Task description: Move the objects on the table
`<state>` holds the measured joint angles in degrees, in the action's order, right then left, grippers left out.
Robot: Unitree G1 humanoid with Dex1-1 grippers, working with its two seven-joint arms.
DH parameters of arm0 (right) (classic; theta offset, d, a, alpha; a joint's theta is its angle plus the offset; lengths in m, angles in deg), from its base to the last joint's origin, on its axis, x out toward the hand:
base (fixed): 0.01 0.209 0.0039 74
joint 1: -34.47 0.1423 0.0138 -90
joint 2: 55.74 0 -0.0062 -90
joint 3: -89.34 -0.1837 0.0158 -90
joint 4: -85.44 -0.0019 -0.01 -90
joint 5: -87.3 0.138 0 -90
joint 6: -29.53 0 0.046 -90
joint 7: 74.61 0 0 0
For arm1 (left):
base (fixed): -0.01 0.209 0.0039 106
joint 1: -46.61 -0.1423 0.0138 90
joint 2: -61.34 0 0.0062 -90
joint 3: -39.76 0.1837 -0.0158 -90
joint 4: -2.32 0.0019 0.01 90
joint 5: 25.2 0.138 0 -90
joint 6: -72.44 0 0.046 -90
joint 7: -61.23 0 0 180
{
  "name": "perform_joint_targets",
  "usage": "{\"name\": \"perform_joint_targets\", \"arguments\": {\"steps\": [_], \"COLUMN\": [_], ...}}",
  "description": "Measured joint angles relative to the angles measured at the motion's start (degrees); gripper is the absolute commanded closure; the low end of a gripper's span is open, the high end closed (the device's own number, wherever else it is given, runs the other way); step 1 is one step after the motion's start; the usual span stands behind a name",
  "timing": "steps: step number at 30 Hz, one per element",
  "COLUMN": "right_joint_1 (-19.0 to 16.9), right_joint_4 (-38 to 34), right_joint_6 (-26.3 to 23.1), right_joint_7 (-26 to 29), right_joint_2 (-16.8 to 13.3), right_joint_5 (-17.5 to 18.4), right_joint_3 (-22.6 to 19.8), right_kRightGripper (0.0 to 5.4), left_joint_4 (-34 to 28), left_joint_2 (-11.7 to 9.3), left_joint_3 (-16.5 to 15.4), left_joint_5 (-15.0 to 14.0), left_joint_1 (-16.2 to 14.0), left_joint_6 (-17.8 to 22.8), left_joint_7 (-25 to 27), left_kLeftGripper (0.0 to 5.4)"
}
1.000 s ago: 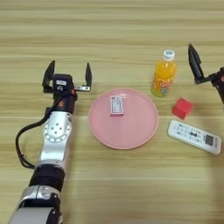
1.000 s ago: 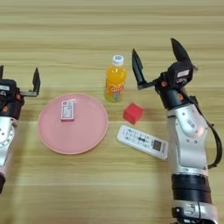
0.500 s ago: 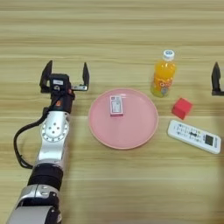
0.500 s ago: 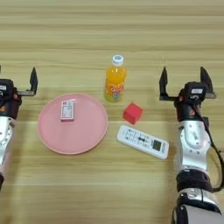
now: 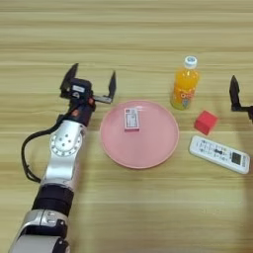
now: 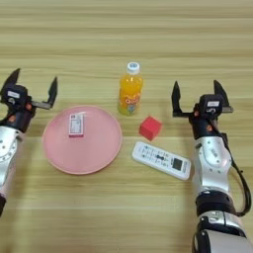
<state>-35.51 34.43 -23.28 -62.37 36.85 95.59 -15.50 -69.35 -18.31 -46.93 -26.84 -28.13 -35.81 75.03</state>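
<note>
Both grippers gape; box (image 5: 131,119) lies on plate (image 5: 148,148).

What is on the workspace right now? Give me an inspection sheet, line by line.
Surface: wooden table, horizontal grain.
Job's things: red-and-white box lying flat on the pink plate; orange bottle upright, capped, behind the plate's right edge.
Clutter: red cube and white remote, right of the plate.
Grippers: left tool open, empty, left of the plate; right tool open, empty, right of the cube.
Cables: black cable looping beside the left arm; another along the right arm.
Surroundings: nothing seen.
</note>
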Motion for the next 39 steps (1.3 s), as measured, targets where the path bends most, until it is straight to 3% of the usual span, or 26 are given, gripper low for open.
{"name": "perform_joint_targets", "arguments": {"steps": [4,11,17,23,31,39], "right_joint_1": [0.0,0.0,0.0,0.0,0.0,0.0], "right_joint_4": [0.0,-0.4,-0.8,-0.9,-1.1,-1.2], "right_joint_6": [0.0,-0.1,-0.1,-0.1,-0.2,-0.3], "right_joint_7": [-0.5,-0.7,-0.9,-1.6,-1.8,-1.9], "right_joint_2": [0.0,0.4,0.6,0.7,0.8,1.0], "right_joint_5": [0.0,0.0,0.0,0.0,0.0,0.0], "right_joint_3": [0.3,0.9,1.1,1.3,1.7,1.9], "right_kRightGripper": [0.01,0.01,0.01,0.01,0.01,0.01], "left_joint_4": [-4.1,-10.8,-11.9,-10.5,-7.1,-5.0], "left_joint_2": [0.0,0.4,0.6,0.3,0.2,0.1], "left_joint_3": [4.2,7.1,7.4,8.1,8.3,8.3], "left_joint_5": [-1.0,-3.7,-5.2,-4.6,-1.2,0.3], "left_joint_1": [-1.8,-2.2,-2.5,-2.5,-1.9,-1.6], "left_joint_6": [10.2,24.0,31.6,33.7,33.6,31.8], "left_joint_7": [5.6,10.6,10.8,10.5,7.6,6.1], "left_kLeftGripper": [0.00,0.00,0.00,0.00,0.00,0.00]}}
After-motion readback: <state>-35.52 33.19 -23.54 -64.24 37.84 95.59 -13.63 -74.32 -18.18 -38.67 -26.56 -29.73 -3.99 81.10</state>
